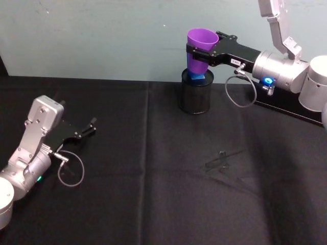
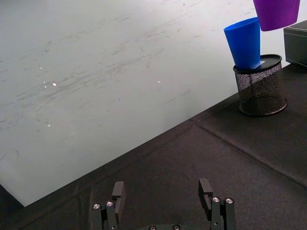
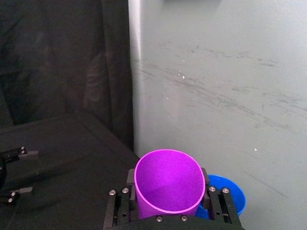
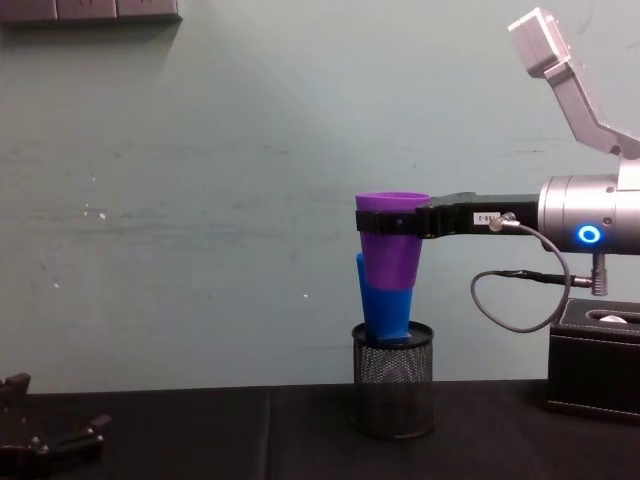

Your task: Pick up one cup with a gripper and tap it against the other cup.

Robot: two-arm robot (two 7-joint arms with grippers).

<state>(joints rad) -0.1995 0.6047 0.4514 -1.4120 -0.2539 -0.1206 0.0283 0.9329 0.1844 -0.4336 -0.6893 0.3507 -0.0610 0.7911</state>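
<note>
**Right gripper and purple cup.** The right gripper point(image 1: 198, 54) reaches in from the right above the far edge of the worktop point(image 1: 153, 204). It is closed on the purple cup point(image 1: 201, 45). One finger lies on each side of the cup wall, just below the rim, with the cup seated between them. The cup is held upright, mouth up, well clear of the worktop. In the right wrist view the open mouth of the cup point(image 3: 168, 184) sits directly between the two fingers point(image 3: 125, 178).

**Blue cup.** The blue cup point(image 1: 199, 76) stands mouth up on the upturned mesh holder point(image 1: 195, 98), leaning slightly. The holder rests near the far edge of the worktop, right of its middle. The base of the purple cup hangs below the blue cup's rim and just beside it. From the chest the two cups overlap point(image 4: 385, 305). Whether they touch cannot be told.

**Left gripper.** The left gripper point(image 1: 88, 130) lies low near the left edge of the worktop, well apart from both cups. Its fingers point(image 2: 205, 189) are spread wide with nothing between them.
</note>
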